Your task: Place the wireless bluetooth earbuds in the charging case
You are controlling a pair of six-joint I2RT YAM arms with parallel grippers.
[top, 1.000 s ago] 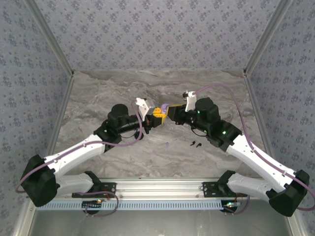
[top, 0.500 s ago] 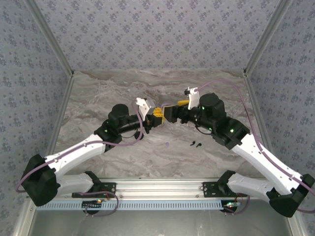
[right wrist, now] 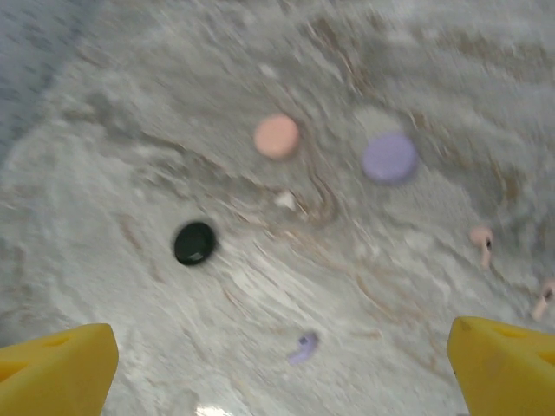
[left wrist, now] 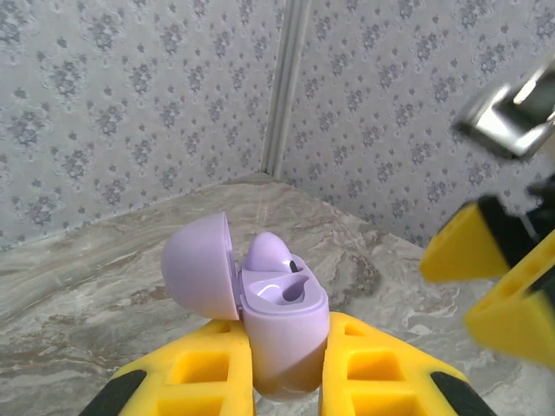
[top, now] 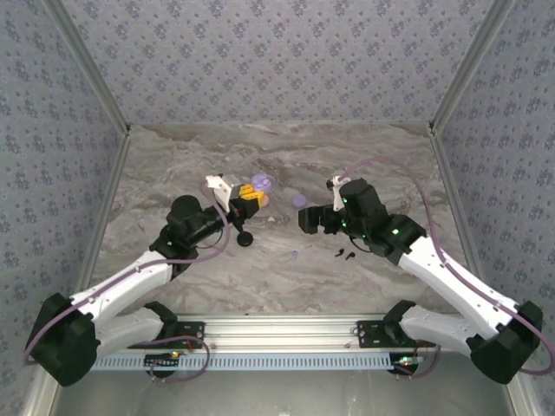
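The table (top: 173, 165) is shut in on three sides by patterned walls (top: 277, 61). Wide bare marble lies behind the charging case (left wrist: 282, 321) and to its left. The left fingers (left wrist: 199, 368) clamp the case upright with its lid swung open. One purple earbud (left wrist: 267, 251) sits inside, beside a bare socket. Just right of the case, the right fingers (right wrist: 61, 360) are spread wide and hold nothing.

Three discs lie near the case: pink (right wrist: 277, 136), purple (right wrist: 389, 158) and black (right wrist: 194, 243). The loose earbuds are one purple (right wrist: 303, 348), two pinkish (right wrist: 480, 238) and a black pair (top: 349, 255), the pair well right of the case. The right wrist view is blurred, and one pinkish earbud lies at its frame edge.
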